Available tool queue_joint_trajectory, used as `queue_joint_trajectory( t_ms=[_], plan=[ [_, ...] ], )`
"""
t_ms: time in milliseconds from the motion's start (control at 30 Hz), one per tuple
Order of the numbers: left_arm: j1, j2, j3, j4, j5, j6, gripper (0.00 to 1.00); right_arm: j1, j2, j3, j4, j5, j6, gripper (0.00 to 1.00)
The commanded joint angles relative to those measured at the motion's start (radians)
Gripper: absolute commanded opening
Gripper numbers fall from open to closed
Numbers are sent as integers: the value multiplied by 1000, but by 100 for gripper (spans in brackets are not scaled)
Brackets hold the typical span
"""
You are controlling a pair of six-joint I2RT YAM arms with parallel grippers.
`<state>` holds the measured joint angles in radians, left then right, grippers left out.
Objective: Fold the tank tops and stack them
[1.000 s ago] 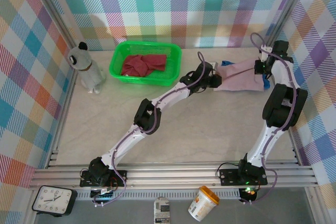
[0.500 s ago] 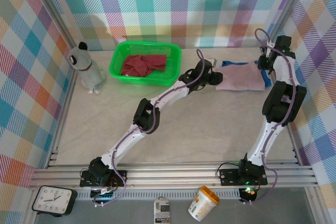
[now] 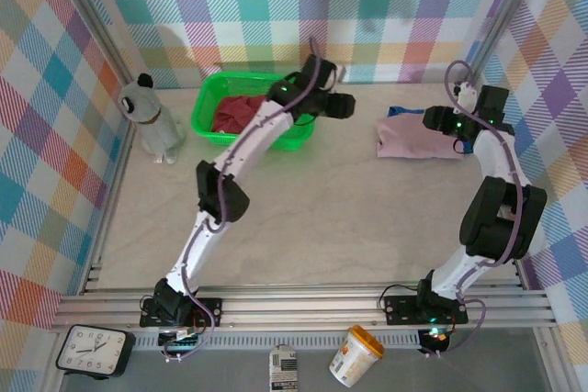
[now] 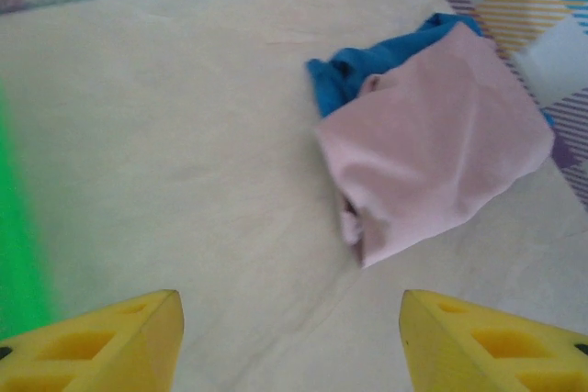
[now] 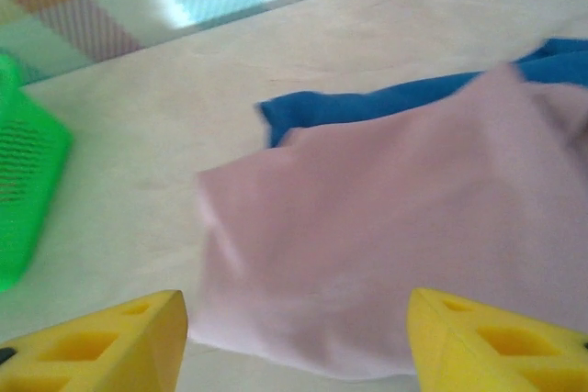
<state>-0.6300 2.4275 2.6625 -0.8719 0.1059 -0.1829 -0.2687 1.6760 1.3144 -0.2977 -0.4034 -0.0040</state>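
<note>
Left gripper [image 3: 347, 106] hangs w/ jaws spread and empty, above the table [image 3: 303, 208] btwn the green basket [image 3: 204, 103] and the stack. Right gripper [image 3: 430, 119] is likewise released, nothing in it, hovering above the pink tank top [image 3: 423, 138]. Pink top lies folded on the blue tank top [image 3: 397, 111] at far right of table, w/ blue peeking out at the far-left corner. Dark red tank top [image 3: 241, 112] sits bunched in the basket, not folded.

Cloth looks thin, limp and light. It prob. sags and drags; no breakage risk, but a one-point pinch would bunch it. Best taken at shoulder straps or hem corners, one gripper each, held apart.

Basket rim could snag fabric on the way out. Stack sits near the right wall, so little room there. Centre of table is bare, good for spreading.
</note>
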Motion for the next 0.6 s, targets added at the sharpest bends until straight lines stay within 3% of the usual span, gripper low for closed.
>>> queue_joint_trajectory(
  t_ms=[0, 133, 267, 567],
  plan=[
    [81, -131, -169, -142, -55, 109, 64, 104, -43, -48, 103, -135, 57, 70],
    [200, -217, -333, -136, -70, 154, 65, 218, -57, -88, 129, -156, 101, 75],
    [283, -176, -348, -154, -89, 206, 66, 319, -43, -119, 142, -183, 145, 79],
    [415, 84, -138, -146, -145, 260, 69, 515, 67, -84, 209, -170, 253, 84]
  ],
)
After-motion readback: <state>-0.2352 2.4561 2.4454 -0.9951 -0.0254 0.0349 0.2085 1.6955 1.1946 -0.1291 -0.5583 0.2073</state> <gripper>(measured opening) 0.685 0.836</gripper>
